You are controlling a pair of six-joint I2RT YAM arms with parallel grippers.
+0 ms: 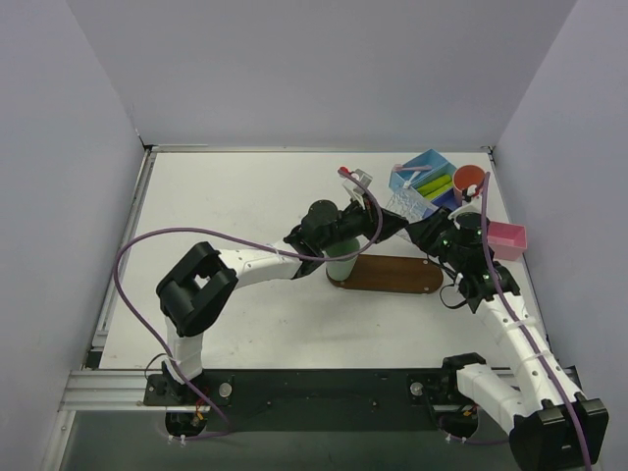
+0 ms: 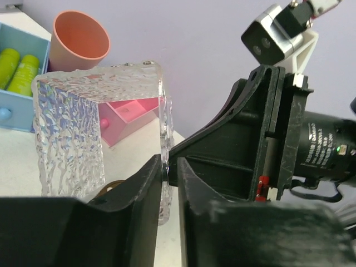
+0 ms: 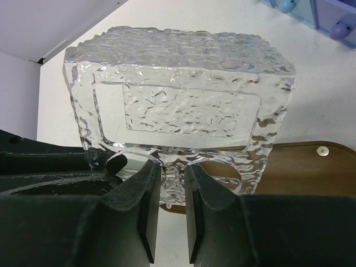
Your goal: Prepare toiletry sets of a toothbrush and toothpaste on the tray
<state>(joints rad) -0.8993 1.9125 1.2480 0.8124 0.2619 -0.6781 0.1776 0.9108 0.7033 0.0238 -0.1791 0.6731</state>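
Note:
A clear, ripple-textured square container [image 1: 405, 201] hangs above the right part of the dark brown oval tray [image 1: 397, 277]. My left gripper [image 1: 389, 222] is opening around one of its walls [image 2: 164, 139], and the jaws [image 2: 169, 172] let go of the wall's edge. My right gripper [image 1: 428, 230] is shut on its lower rim [image 3: 177, 167] from the other side. Lime-green toothpaste tubes [image 1: 433, 183] lie in the blue compartment bin [image 1: 429, 163] and also show in the left wrist view [image 2: 16, 69]. A toothbrush shows at the blue bin.
A mint-green cup [image 1: 340, 264] stands on the tray's left end. An orange cup [image 1: 468, 180] stands right of the blue bin, and a pink shallow box [image 1: 506, 235] lies by the right wall. The tray shows under the container [image 3: 303, 167].

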